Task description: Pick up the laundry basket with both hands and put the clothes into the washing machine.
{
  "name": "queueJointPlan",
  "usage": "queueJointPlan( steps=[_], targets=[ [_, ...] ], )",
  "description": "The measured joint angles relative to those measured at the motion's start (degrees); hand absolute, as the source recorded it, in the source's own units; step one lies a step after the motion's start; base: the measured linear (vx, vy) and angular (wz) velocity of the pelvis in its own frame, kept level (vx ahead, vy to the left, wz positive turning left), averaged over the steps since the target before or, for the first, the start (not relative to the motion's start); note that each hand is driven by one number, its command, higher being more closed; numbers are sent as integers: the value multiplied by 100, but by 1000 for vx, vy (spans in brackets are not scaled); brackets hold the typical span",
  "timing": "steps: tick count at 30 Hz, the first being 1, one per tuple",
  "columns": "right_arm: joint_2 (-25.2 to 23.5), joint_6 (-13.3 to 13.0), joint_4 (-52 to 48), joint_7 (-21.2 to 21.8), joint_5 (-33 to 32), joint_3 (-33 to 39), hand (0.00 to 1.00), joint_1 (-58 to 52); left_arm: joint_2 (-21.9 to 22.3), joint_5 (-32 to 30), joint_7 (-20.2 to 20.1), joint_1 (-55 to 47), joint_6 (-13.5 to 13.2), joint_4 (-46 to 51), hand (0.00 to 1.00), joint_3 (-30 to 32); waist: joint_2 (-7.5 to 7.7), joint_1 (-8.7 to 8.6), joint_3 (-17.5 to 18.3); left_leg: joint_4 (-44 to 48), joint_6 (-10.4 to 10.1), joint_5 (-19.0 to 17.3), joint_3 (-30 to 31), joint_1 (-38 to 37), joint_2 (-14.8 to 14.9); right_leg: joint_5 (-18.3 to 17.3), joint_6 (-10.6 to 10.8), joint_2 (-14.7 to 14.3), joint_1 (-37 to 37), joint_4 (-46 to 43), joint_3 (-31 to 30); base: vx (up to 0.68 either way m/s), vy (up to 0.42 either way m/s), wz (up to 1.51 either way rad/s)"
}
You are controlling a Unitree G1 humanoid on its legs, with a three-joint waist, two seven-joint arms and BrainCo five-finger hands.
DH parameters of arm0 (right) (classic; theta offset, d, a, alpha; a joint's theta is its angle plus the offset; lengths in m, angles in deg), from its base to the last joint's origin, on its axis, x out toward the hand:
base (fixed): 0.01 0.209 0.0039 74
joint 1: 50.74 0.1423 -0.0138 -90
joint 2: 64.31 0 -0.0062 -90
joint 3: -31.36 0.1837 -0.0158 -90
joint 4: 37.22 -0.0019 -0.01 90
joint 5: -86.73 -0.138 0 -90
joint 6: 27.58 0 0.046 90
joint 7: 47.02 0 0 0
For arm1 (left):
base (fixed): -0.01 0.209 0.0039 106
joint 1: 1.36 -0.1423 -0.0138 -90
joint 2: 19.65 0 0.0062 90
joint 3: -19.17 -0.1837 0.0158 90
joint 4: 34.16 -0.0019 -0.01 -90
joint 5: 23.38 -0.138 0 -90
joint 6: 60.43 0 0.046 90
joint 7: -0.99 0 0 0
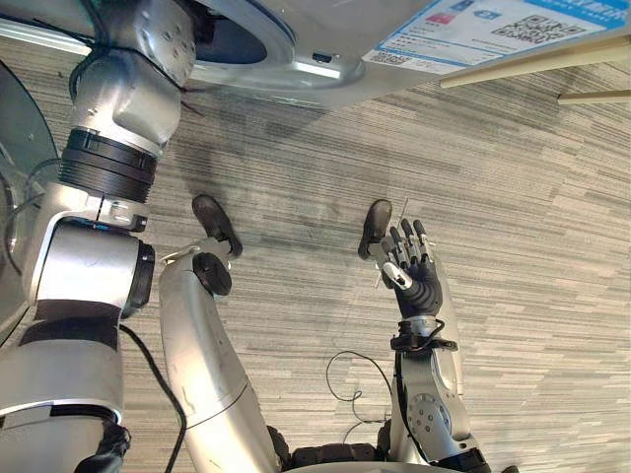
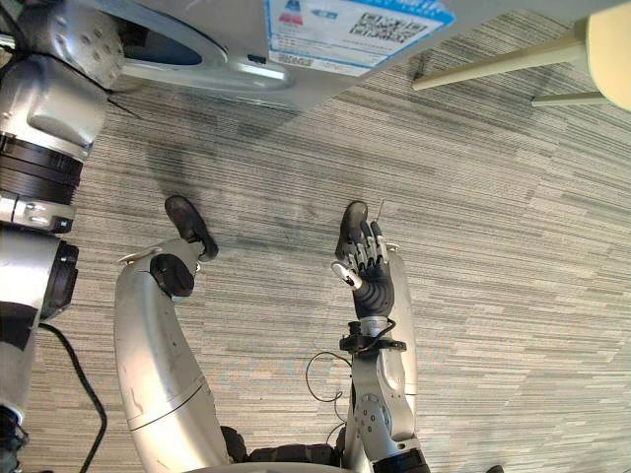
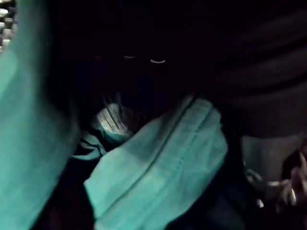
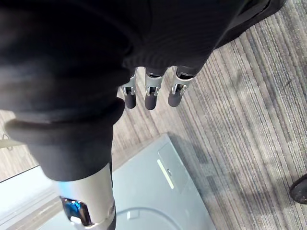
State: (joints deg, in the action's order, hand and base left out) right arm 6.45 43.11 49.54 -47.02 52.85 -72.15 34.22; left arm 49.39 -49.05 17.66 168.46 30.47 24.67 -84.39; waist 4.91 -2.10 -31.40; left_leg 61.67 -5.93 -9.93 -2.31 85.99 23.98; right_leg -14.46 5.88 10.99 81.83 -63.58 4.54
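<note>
Left wrist view: a teal cloth [image 3: 158, 163] lies bunched against dark fabric [image 3: 249, 72] in a dim hollow; the left hand's grip cannot be told. Head views: washer [image 1: 325, 64] at 12 o'clock, left arm [image 1: 108, 168] rising at 10 o'clock, right hand [image 1: 412, 268] near 4 o'clock, fingers straight and spread apart, empty, above carpet [image 1: 532, 246].

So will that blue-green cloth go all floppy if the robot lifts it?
Probably floppy: the blue-green cloth lies bunched in soft folds, so it should droop from wherever it is held. Likely light too, since it looks thin along its stitched seam. It may drag the striped cloth tucked beside it.
</note>
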Motion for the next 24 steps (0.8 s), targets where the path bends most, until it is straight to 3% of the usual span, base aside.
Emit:
queueJointPlan(
  steps=[7,9,13,19,24],
  targets=[
    [-7,213,32,-37,22,60,0,1,86,1677,20,-552,-42,49,0,1348,2,69,5,-275,-16,166,-31,-102,-13,41,-64,-7,-63,155,78,-13,10,2],
    [-8,217,75,-89,57,67,0,1,93,2055,154,-1162,-165,569,0,1652,1,103,5,-332,-12,209,-24,-144,-15,44,-70,-6,-102,172,106,-8,14,3],
    [-10,216,219,-106,70,134,0,8,322,2258,446,-2218,-363,1421,0,1995,-13,181,13,-399,-49,233,4,-278,-21,17,-109,4,-237,180,160,2,14,5],
    [-17,230,403,-146,192,300,0,18,629,2288,577,-3840,-420,2511,0,2293,-35,336,31,-722,-144,359,1,-635,-100,-60,-194,35,-504,252,223,11,-8,11],
    [-29,329,399,-184,253,547,0,19,625,2277,89,-4703,-526,3158,0,2322,-81,412,97,-874,-184,391,19,-768,-105,-101,-261,37,-609,286,296,19,-5,4]
  ],
)
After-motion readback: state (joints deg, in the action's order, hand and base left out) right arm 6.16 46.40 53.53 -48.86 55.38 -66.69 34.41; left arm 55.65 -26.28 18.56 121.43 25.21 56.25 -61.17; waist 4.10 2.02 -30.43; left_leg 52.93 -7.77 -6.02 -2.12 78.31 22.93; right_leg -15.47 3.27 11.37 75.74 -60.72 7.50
